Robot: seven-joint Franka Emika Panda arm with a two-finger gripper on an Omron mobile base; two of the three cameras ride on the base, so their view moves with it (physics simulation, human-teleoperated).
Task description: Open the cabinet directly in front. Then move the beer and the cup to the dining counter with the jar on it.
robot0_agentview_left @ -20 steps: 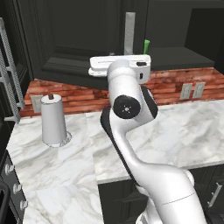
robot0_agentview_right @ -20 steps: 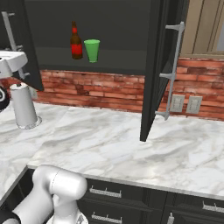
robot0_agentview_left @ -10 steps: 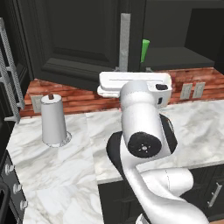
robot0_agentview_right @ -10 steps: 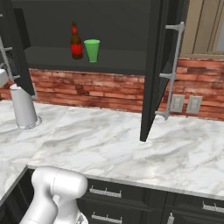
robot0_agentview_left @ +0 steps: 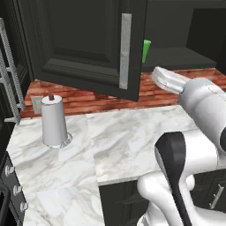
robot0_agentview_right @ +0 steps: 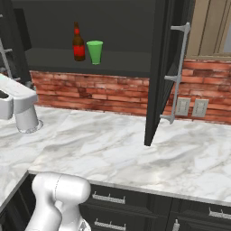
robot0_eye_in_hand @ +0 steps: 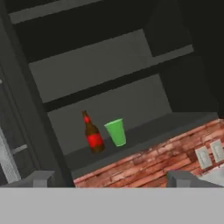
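We see the marble worktop (robot0_agentview_right: 135, 149) running along a red-brick backsplash (robot0_agentview_right: 113, 97), and above it the black wall cabinet (robot0_agentview_right: 122, 58) with both raised-panel doors swung out: the left door (robot0_agentview_left: 84, 44), with its long brushed-silver bar handle (robot0_agentview_left: 125, 50), hangs over the worktop in the left base view, and the right door (robot0_agentview_right: 158, 72) stands edge-on in the right base view, its bar handle (robot0_agentview_right: 179, 74) facing the wall sockets (robot0_agentview_right: 191, 107). Our white arm (robot0_agentview_left: 198, 128) rises at the lower right of the left base view, its hand reaching up toward the cabinet opening. On the cabinet's lowest shelf (robot0_eye_in_hand: 144, 135) the beer (robot0_agentview_right: 78, 43), a dark brown bottle with a red label, stands upright just beside the green cup (robot0_agentview_right: 95, 52), which sits to its right, the two close but apart. A sliver of the cup shows past the edge of the left door in the left base view. A white paper-towel roll (robot0_agentview_left: 54, 121) stands upright on the worktop at the left, well apart from the shelf. Our pincer (robot0_eye_in_hand: 109, 178) is spread wide and holds nothing, its two tips low in the hand view, below and well short of the beer and cup.
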